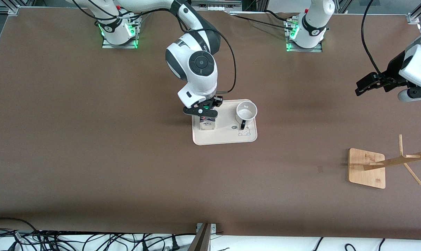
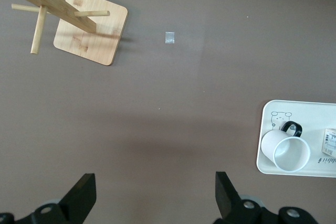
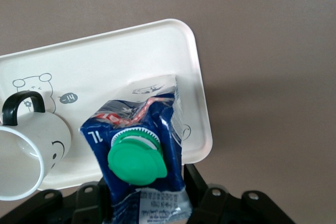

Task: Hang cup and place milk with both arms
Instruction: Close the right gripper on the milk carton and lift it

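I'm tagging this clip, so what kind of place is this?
Most likely a robotics lab workbench: two Franka arm bases bolted along a brown table, loose cables at its edge, and staged props, a tray and a wooden cup rack.

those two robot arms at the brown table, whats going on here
The right gripper is down at the blue-and-white milk carton with the green cap, its fingers on either side of it, on the cream tray. The white smiley mug with a black handle stands upright on the same tray, untouched. The left gripper waits open above bare table toward the left arm's end, and the wooden peg rack there carries nothing yet.
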